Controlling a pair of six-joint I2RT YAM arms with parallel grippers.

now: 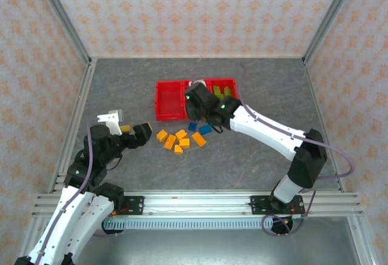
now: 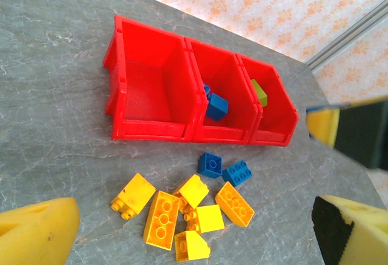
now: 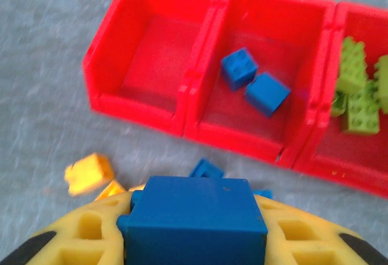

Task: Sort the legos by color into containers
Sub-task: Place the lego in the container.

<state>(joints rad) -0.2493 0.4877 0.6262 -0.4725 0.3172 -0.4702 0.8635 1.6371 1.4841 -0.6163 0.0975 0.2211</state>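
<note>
Right jaws are clamped on a blue brick [image 3: 194, 216]. The middle bin [image 3: 236, 136], two blues in it, sits just ahead and slightly right of them. Left jaws are wide open, empty, well back from the orange bricks [image 2: 162, 219].

This looks like a robot lab, set up as a little booth. Two robot arms, one left [image 1: 73, 207] and one right [image 1: 267, 130], are bolted to a metal rail [image 1: 200, 203] at the edge of a grey table [image 1: 254, 162]. Walls with orange flower paper [image 1: 194, 10] stand around it, held by metal posts [image 1: 64, 16].
</note>
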